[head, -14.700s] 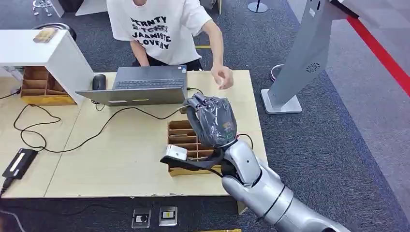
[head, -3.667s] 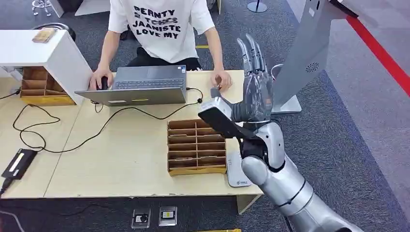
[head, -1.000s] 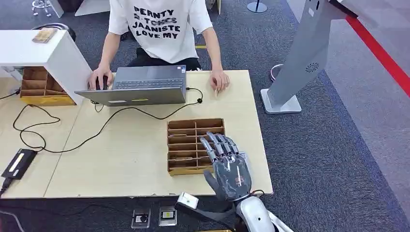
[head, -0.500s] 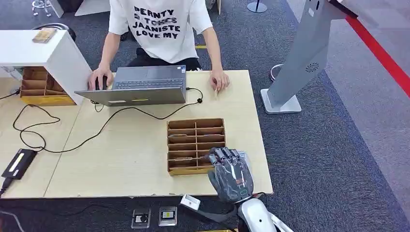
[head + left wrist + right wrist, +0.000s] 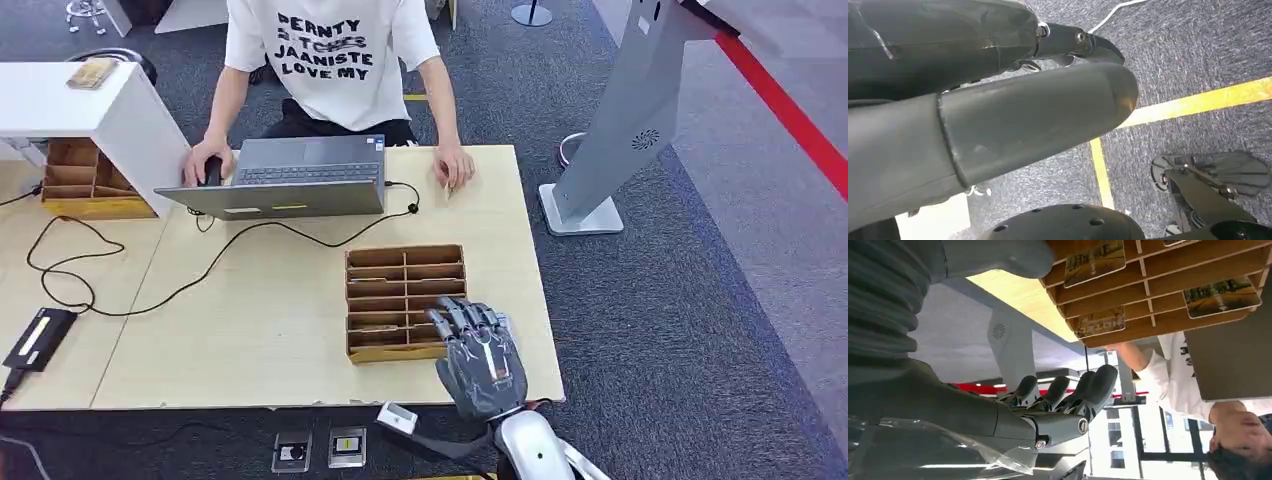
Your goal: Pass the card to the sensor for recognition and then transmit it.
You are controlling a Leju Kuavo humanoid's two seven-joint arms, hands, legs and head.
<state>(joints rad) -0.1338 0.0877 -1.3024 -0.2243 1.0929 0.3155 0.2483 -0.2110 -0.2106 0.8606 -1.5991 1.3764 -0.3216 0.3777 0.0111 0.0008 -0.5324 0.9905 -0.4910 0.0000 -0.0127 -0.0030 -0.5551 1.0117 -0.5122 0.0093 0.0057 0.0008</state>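
Note:
My right hand point(image 5: 480, 360) hovers low over the front right part of the table, just right of the wooden card organizer point(image 5: 400, 352). Its fingers are spread and slightly bent, and there is nothing between them point(image 5: 1058, 395). The right wrist view looks along the organizer point(image 5: 1158, 275), where several picture cards point(image 5: 1095, 257) lie in the slots. My hand hides the tabletop beneath it. My left hand point(image 5: 998, 115) hangs above the carpet, holding nothing, its thumb and fingers stretched out.
A person point(image 5: 330, 60) sits behind the table with one hand on a mouse point(image 5: 207, 165) by the laptop point(image 5: 300, 175) and the other hand point(image 5: 455, 165) resting on the table. A grey kiosk stand point(image 5: 630, 110) rises at the right. A black device point(image 5: 40, 338) and cables lie at the left.
My right hand has come down from higher over the table to the table's front right corner. Over the last second its fingers tipped forward; since half a second ago it has barely shifted.

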